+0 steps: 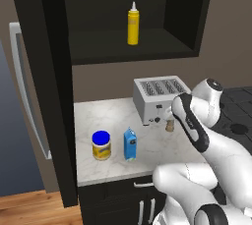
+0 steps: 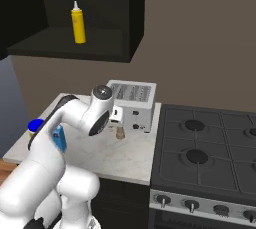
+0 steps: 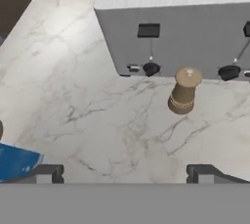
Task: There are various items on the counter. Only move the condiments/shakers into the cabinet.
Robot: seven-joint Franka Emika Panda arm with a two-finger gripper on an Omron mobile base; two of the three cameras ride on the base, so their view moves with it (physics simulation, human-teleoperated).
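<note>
gripper point(image 3: 124, 173): I see jaws wide, holding nothing
small tan shaker point(image 3: 184, 91): ahead, slightly right, upright before toaster point(image 3: 195, 32)
yellow squeeze bottle point(image 1: 133, 23): above, on cabinet point(image 1: 98, 42) shelf

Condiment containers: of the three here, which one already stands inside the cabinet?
The yellow squeeze bottle, upright on the cabinet shelf. The tan shaker and blue-lidded jar sit on the counter.

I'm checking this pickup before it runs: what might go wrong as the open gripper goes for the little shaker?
The small tan shaker stands close in front of the toaster, so a finger may strike the toaster's knobs. The shaker is narrow and upright; the open gripper sits off to one side, and a skewed approach might tip it.
</note>
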